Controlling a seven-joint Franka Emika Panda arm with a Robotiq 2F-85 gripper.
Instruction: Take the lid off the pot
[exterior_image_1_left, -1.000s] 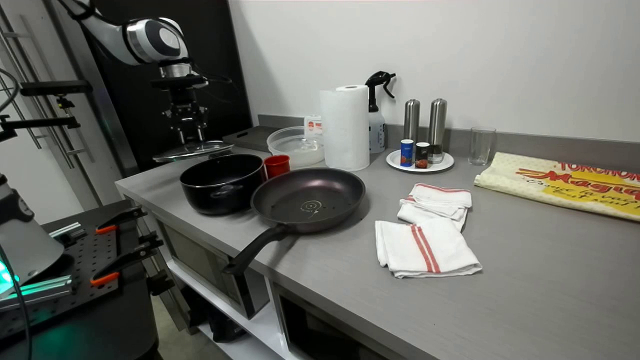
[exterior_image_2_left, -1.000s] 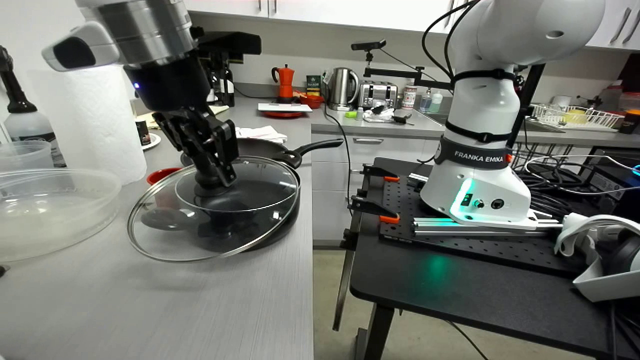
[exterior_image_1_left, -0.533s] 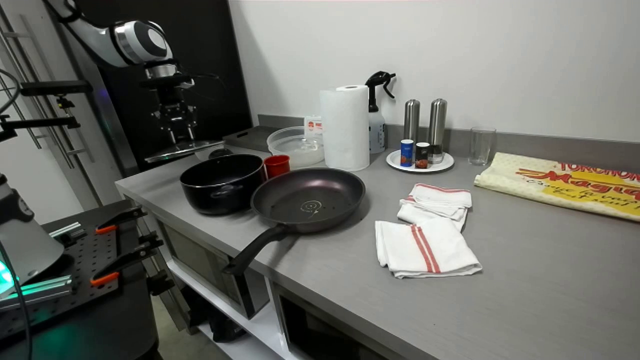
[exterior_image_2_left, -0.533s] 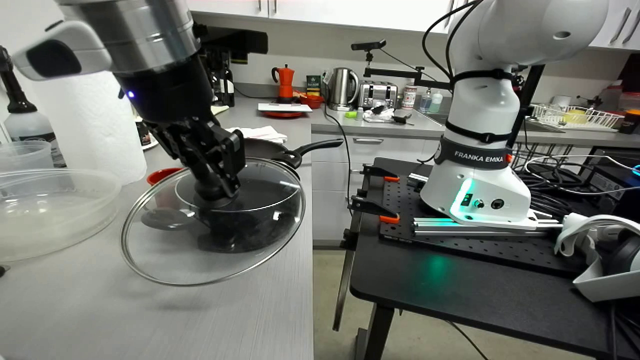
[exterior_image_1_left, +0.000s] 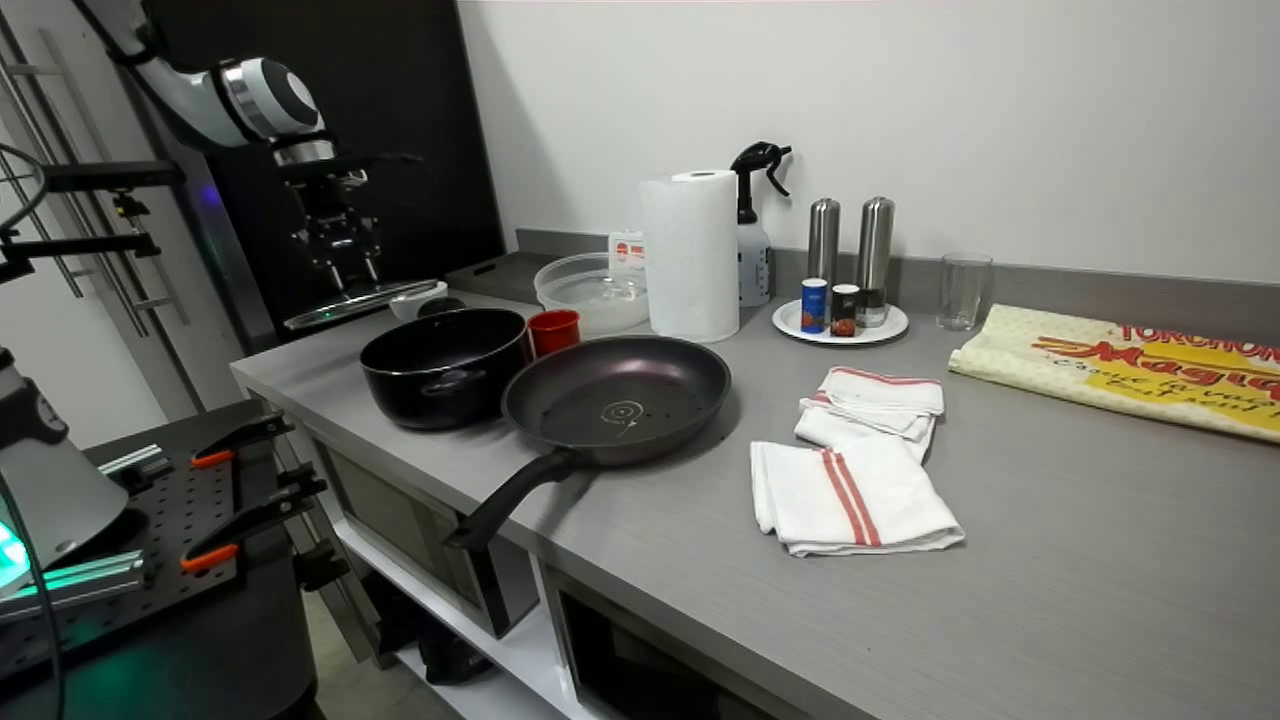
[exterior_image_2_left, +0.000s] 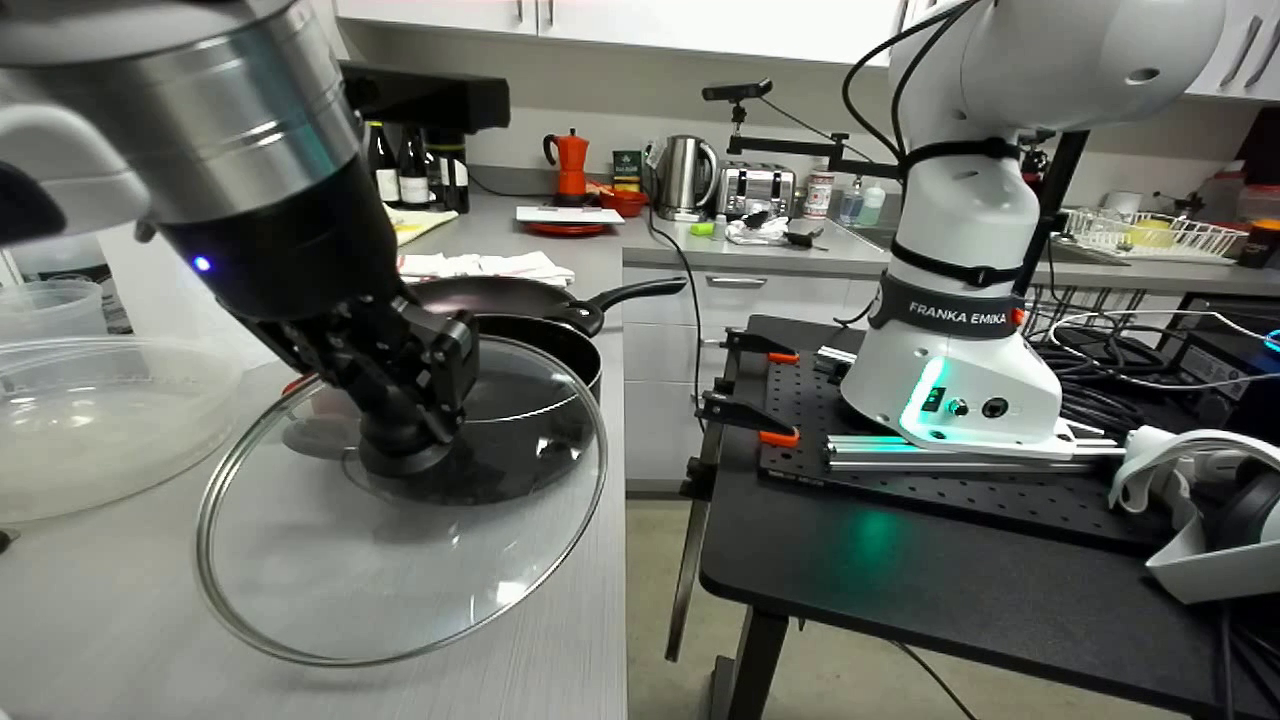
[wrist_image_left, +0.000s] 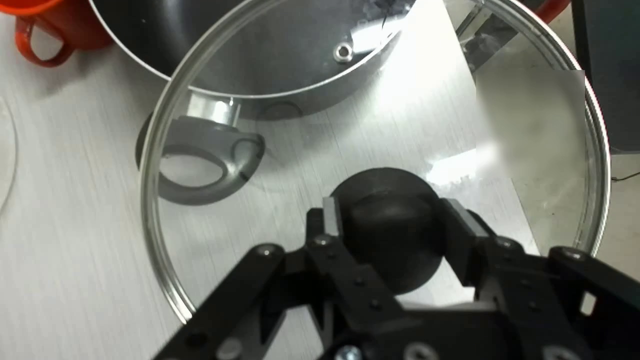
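Observation:
The see-through glass lid is held tilted above the counter beside the pot; it also shows in an exterior view and in the wrist view. My gripper is shut on the lid's dark knob, one finger on each side. The gripper also shows in both exterior views. The black pot stands uncovered on the counter, its inside visible. In the wrist view the pot is at the top, partly seen through the glass.
A black frying pan stands against the pot, handle over the counter's front edge. A red cup, a clear plastic tub, a paper towel roll and a white bowl are near. In the wrist view the lid reaches over the counter edge.
My gripper and the lid have moved away from the pot, leftward and slightly down in an exterior view, nearer the camera in an exterior view. The pot has not moved.

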